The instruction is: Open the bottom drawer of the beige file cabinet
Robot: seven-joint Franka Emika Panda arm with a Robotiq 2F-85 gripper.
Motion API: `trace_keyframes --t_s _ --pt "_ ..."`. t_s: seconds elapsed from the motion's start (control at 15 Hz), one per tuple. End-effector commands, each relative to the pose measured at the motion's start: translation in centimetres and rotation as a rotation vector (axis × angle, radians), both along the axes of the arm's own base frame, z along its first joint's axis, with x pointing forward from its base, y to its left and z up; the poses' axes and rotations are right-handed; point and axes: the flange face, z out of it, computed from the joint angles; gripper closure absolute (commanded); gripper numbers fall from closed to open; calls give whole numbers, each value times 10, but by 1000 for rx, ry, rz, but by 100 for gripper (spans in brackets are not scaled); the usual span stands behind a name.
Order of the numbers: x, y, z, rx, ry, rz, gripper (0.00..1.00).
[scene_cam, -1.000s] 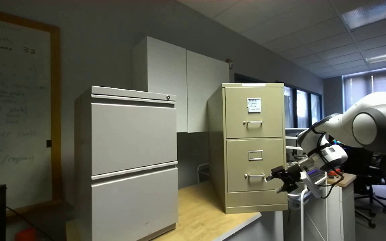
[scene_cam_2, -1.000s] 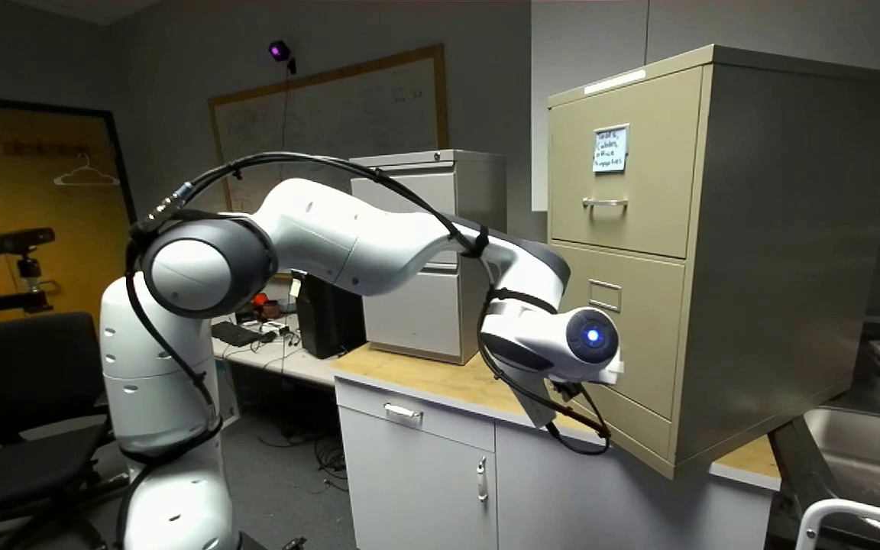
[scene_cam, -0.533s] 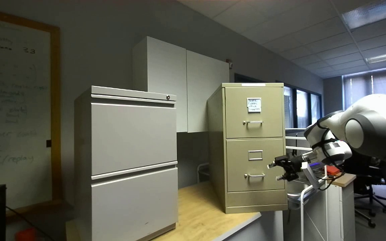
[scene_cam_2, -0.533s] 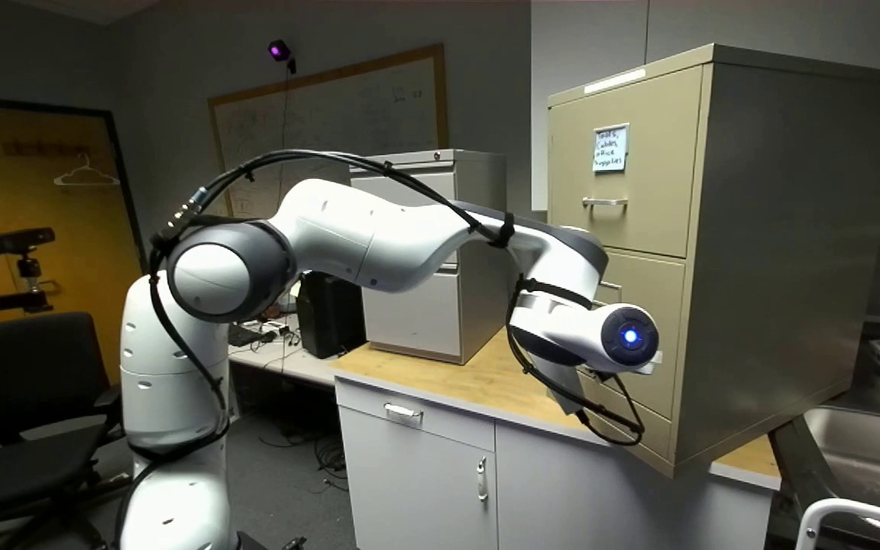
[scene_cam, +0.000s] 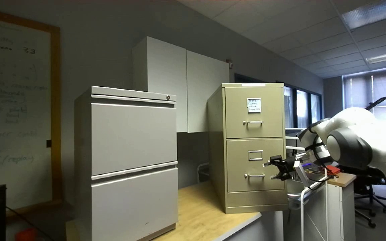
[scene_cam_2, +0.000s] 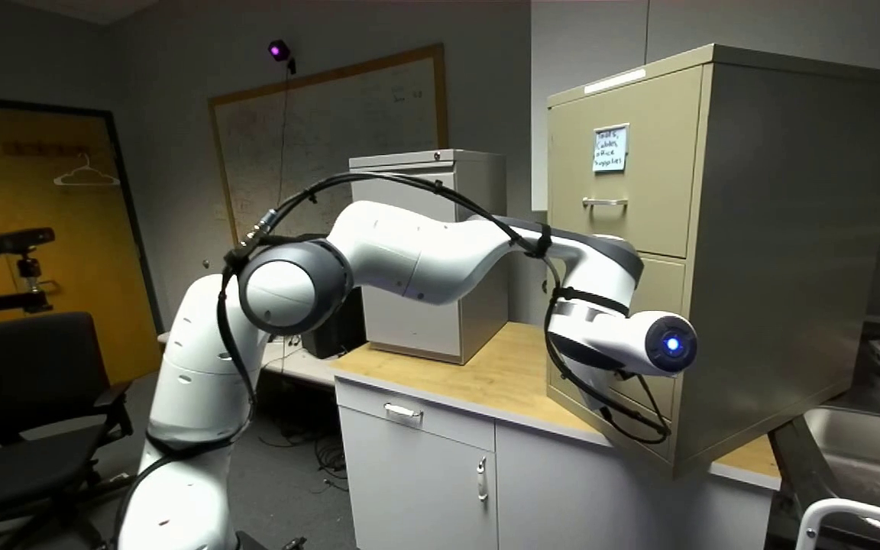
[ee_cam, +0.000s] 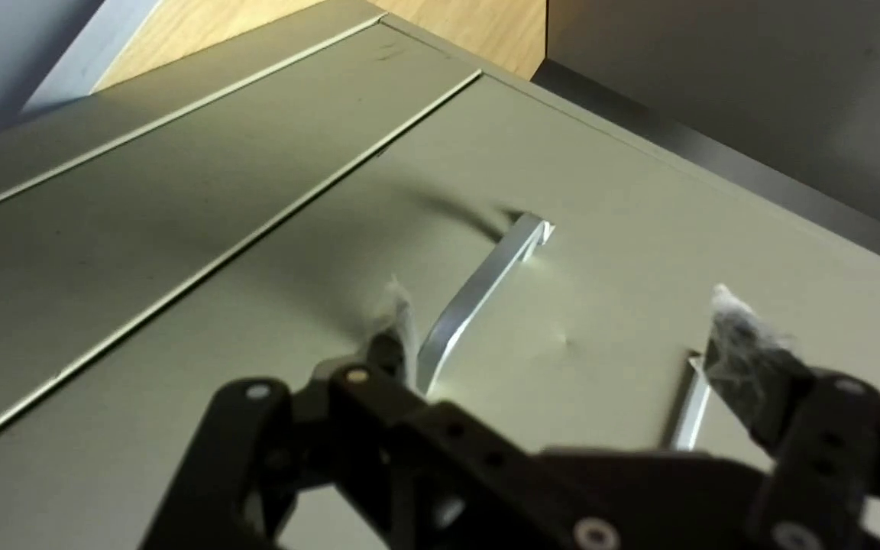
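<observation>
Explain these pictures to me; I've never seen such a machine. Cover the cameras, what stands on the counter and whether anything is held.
The machine is a white robot arm ending in a black two-fingered gripper. Two pictures come from cameras standing apart from it; the close-up comes from a camera on its wrist. On the wood-topped counter stand a pale grey cabinet and a beige file cabinet, whose bottom drawer is closed. The gripper is open and holds nothing; in the wrist view, that drawer's silver handle shows near one fingertip, though I can't tell whether they touch.
</observation>
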Motion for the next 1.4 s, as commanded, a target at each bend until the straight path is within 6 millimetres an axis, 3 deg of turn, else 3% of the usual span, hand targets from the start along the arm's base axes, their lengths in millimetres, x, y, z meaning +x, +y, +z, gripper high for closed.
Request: trace_keyframes --t_s 0.0,0.27,0.47,0.8,1.33 --pt "19 -25 -10 57 19 -4 0" --pt "25 -45 -21 96 39 -33 0" --pt "34 -51 -19 111 43 -43 0" --pt "52 -48 -18 132 72 -25 0" --pt "73 -33 -45 152 116 13 2"
